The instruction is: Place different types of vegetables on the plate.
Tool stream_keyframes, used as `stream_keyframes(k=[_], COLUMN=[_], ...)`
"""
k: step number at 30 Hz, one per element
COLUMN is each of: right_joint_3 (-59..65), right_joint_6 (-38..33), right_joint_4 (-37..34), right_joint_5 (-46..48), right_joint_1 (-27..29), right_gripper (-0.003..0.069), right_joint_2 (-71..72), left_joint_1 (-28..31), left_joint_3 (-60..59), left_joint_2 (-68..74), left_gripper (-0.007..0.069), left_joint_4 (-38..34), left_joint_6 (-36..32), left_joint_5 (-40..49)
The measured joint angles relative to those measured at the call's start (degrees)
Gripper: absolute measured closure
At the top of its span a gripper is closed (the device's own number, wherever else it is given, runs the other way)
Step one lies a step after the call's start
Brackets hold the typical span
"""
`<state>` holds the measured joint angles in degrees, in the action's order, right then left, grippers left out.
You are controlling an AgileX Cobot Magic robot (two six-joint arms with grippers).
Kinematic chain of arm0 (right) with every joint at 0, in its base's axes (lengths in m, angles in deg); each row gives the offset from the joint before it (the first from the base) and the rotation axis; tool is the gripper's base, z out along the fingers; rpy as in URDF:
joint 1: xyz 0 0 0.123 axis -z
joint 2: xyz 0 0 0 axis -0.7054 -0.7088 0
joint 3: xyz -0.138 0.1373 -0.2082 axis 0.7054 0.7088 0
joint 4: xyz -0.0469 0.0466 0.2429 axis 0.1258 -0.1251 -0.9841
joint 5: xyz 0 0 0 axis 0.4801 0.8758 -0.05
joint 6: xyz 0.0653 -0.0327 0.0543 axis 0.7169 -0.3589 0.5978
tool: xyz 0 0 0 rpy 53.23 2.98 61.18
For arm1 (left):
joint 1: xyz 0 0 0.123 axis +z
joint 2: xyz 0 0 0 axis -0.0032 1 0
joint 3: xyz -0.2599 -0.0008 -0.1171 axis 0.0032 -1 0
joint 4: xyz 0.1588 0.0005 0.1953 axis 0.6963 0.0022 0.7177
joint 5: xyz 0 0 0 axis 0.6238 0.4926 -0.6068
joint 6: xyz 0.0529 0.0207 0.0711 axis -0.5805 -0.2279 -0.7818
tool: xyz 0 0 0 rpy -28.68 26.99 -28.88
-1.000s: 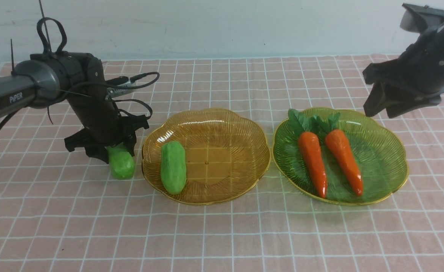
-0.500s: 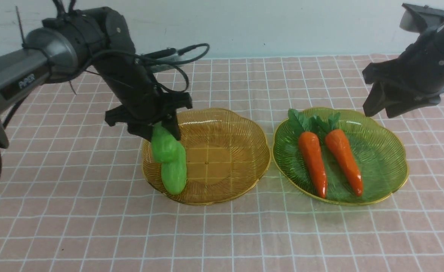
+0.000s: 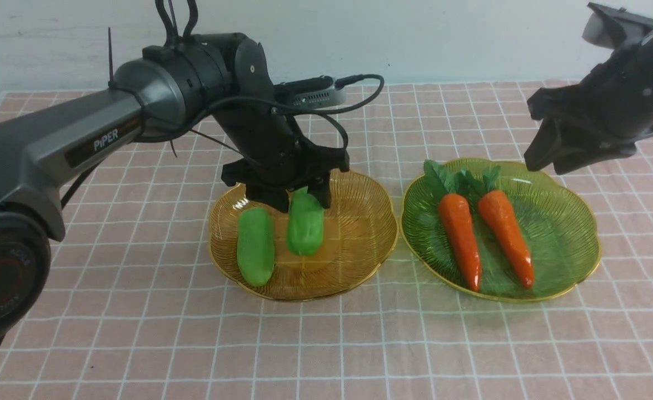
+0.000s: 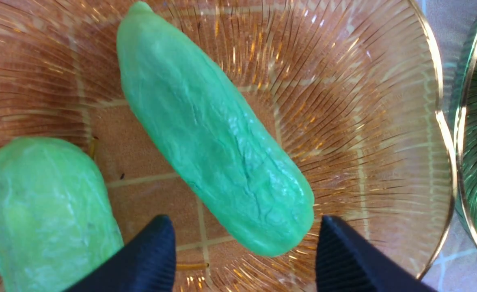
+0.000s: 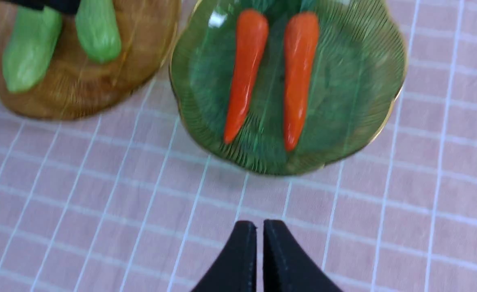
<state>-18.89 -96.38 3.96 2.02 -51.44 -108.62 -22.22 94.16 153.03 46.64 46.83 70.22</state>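
My left gripper hovers open over the amber plate. A light-green gourd lies in the plate with its near end between the spread fingers, untouched; in the left wrist view the gourd sits ahead of the gripper. The second gourd lies beside it, also seen in the left wrist view. Two orange carrots lie side by side in the green plate. My right gripper is shut and empty, raised by the green plate's far right rim.
A pink checked cloth covers the table. The two plates stand side by side, rims nearly touching. A pale wall runs along the table's far edge. The right wrist view shows both plates and the shut gripper above bare cloth.
My left arm lifted the gourd from the cloth left of the amber plate, carried it right over the rim, and opened; the gourd now lies in the plate. The right arm rose, shifted sideways and shut its gripper.
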Motion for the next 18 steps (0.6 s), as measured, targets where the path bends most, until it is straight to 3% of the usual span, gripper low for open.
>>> stream_keyframes(k=[2,4,7,13,18], right_joint_3=[8.17,19.84,29.11,33.41,33.41], right_joint_6=[-0.04,-0.2,-2.13,-3.17,-3.17], right_joint_4=[0.16,-2.8,-5.28,-6.36,-6.57], right_joint_5=[-10.78,-27.74,-45.01,-58.22,-58.55], right_joint_1=[0.0,0.0,0.0,0.0,0.0], right_gripper=[0.0643,0.0643,0.0643,0.0645,0.0645], right_joint_2=[7.9,16.87,21.39,21.89,21.89], left_joint_1=[0.0,0.0,0.0,0.0,0.0], left_joint_3=[0.0,0.0,0.0,0.0,0.0], left_joint_2=[0.0,0.0,0.0,0.0,0.0], left_gripper=[0.0217,0.0279,0.037,0.0573,0.0625], left_joint_4=[0.0,0.06,0.11,0.11,0.11], left_joint_6=[-0.57,-1.13,-1.74,-4.1,-7.22], left_joint_5=[0.0,0.0,-0.14,-0.16,-0.24])
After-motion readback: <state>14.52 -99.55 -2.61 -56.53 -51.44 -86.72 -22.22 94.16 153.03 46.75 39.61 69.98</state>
